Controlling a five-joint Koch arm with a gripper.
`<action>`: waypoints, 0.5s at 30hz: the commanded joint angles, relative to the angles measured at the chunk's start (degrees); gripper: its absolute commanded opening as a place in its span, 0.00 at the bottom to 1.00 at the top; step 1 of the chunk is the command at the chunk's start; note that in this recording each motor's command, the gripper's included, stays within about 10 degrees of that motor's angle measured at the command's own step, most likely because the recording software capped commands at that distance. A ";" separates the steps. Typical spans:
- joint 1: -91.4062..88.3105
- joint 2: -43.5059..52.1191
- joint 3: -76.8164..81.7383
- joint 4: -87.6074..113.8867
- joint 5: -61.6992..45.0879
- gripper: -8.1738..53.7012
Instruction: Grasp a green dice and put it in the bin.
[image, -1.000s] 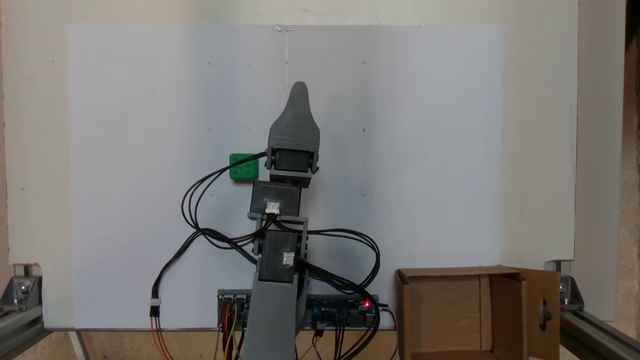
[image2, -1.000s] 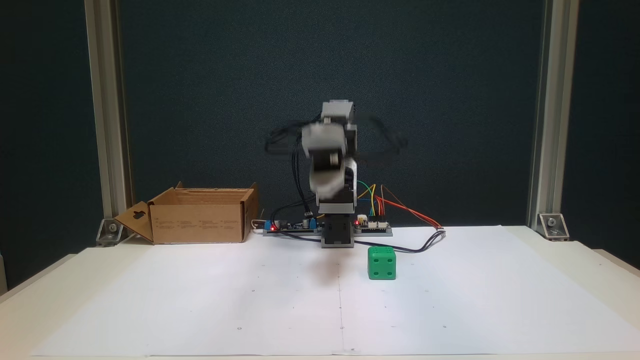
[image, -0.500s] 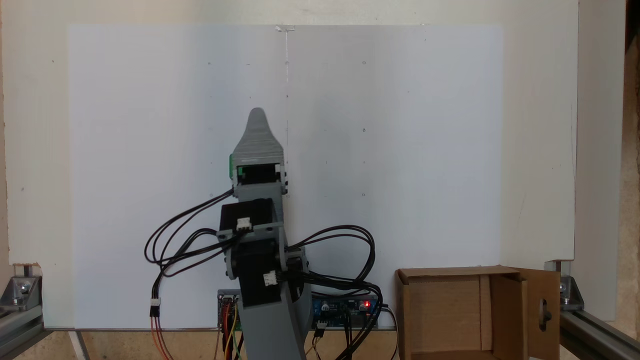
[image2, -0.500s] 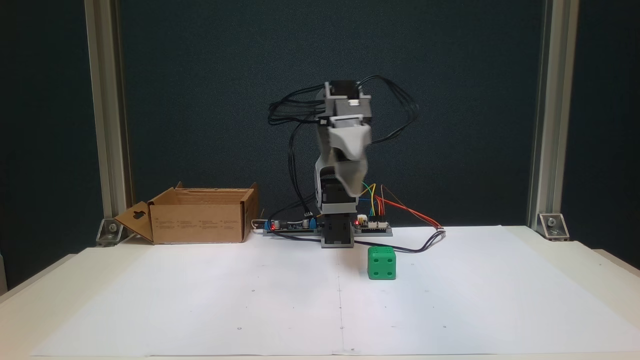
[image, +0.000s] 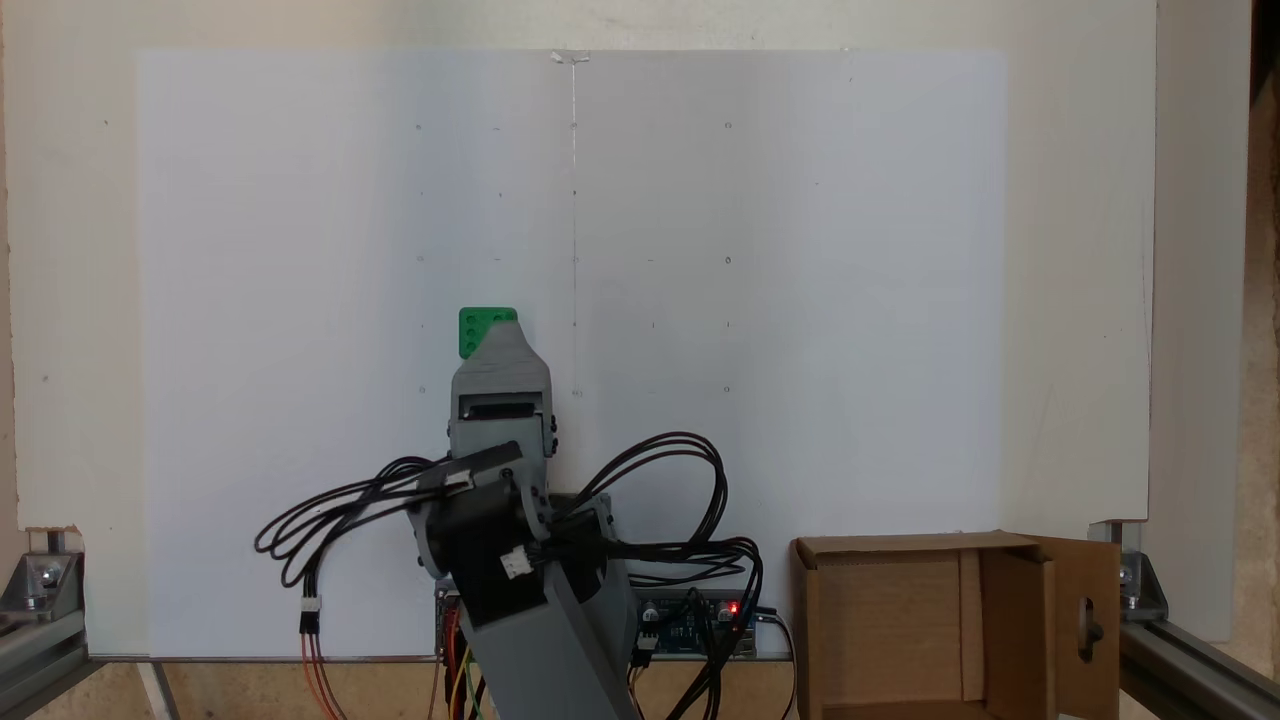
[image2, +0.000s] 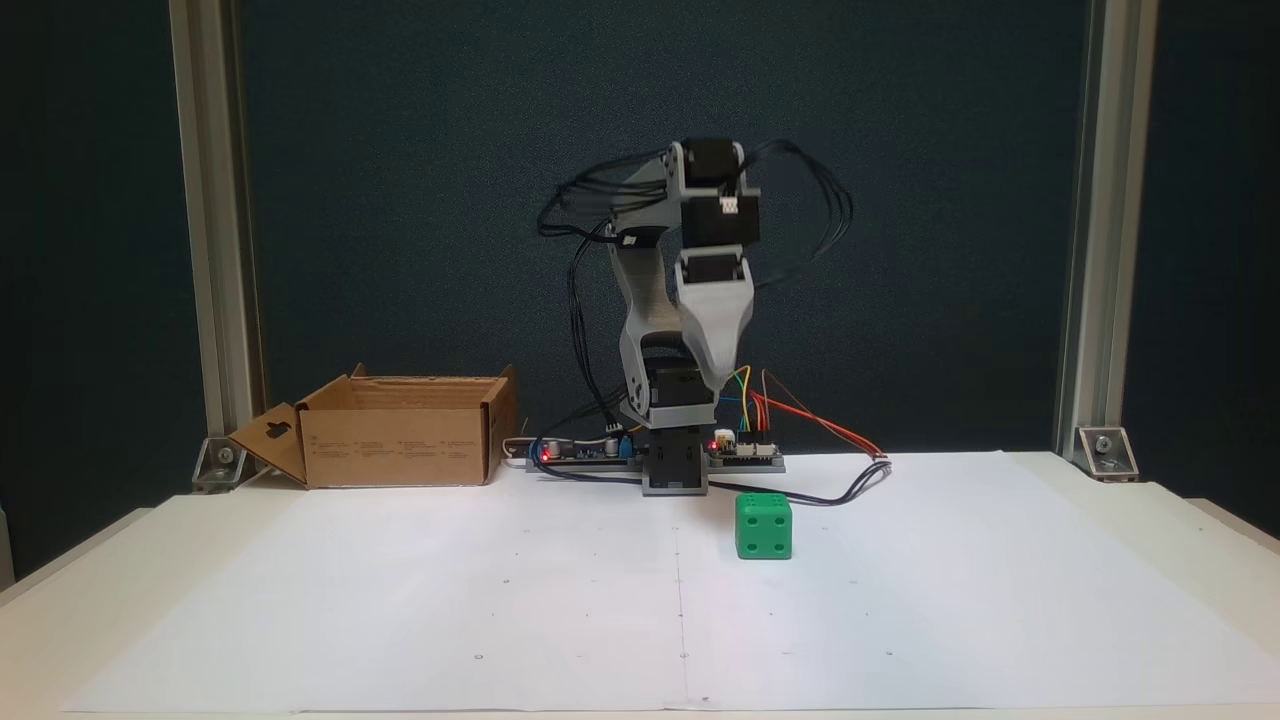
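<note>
- Green dice (image2: 764, 526) sits flat on the white paper sheet (image2: 500, 620), right of the centre line in the front fixed view and a little nearer than the arm's base (image2: 676, 470). Nothing touches it.
- From above, the dice (image: 477, 328) is half hidden under the gripper tip; the top face shows pips.
- Gripper (image2: 722, 380) hangs well above the sheet, nose down, slightly left of the dice in the front fixed view. From above its tip (image: 497, 335) overlaps the dice.
- Claw state: cannot tell. The jaws line up one behind the other for both cameras, and a single tip shows.
- Bin (image2: 400, 430) stands at the far left of the front fixed view, open-topped, well apart from the dice.
- Handling, by judgement: hard plastic, light, stiff, not fragile. Smooth faces and rounded edges could slip. Take it across two opposite flat side faces, low and centred, avoiding corners.
</note>
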 joint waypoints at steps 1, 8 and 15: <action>-0.26 -1.05 -3.60 0.44 4.92 0.83; -0.26 -4.92 -6.50 -0.26 7.12 0.83; -0.53 -10.11 -7.47 -2.81 8.70 0.83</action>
